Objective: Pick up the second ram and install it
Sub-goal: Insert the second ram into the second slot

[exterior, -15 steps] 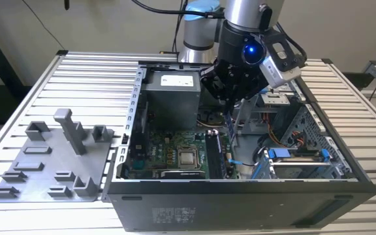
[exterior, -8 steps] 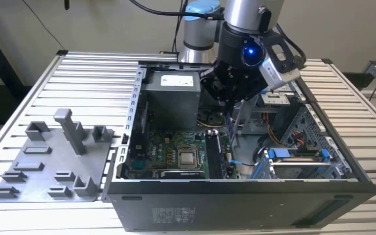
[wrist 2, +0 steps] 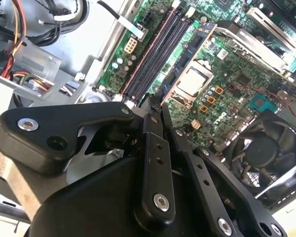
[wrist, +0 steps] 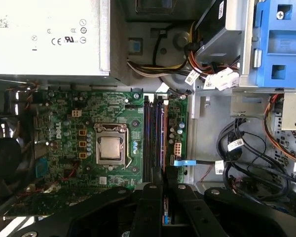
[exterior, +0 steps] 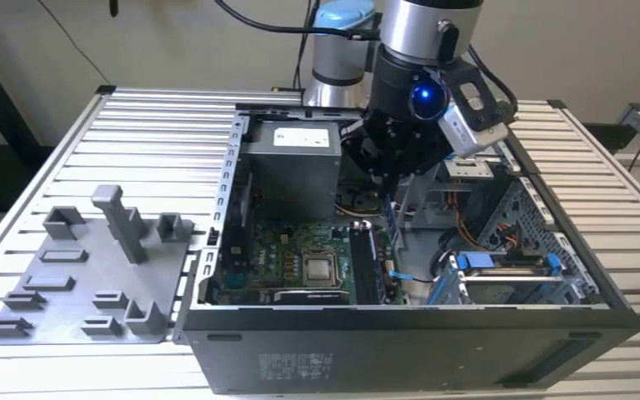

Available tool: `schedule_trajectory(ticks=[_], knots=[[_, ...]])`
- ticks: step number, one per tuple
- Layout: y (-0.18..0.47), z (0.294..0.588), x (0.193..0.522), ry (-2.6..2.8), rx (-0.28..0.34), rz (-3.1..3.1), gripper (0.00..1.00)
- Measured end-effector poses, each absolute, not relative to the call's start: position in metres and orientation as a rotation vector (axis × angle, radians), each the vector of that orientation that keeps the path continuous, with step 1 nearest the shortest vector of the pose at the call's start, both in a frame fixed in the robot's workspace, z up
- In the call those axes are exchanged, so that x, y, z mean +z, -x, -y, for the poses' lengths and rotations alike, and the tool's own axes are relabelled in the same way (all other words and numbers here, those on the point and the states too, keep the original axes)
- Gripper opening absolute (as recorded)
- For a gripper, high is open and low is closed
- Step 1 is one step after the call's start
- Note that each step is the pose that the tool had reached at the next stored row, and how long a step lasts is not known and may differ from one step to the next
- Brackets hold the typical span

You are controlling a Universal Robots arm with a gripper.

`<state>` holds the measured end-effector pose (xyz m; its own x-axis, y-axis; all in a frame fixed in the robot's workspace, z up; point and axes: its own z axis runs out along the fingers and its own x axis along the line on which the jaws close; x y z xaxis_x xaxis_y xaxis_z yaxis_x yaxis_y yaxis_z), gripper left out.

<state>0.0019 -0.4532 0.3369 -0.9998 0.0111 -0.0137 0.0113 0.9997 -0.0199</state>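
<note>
The pincer (exterior: 392, 185) hangs inside the open computer case (exterior: 409, 333), fingers pressed together on the second ram (exterior: 392, 223); the stick stands upright just above the motherboard's memory slots (wrist: 154, 133).

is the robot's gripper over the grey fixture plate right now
No, the gripper hangs inside the open computer case, while the grey fixture plate sits apart at the exterior view's left.

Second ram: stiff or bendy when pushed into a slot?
Likely stiff yet fragile: the second ram is a thin flat board, held on edge by the gripper. Probably light for its length. Being narrow, it may tilt if pushed off-centre.
</note>
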Motion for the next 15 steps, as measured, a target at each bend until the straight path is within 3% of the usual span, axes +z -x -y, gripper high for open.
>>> schedule_trajectory(ticks=[15], knots=[[-0.0019,0.4532,0.3278,-0.017,-0.03,-3.128,0.14]])
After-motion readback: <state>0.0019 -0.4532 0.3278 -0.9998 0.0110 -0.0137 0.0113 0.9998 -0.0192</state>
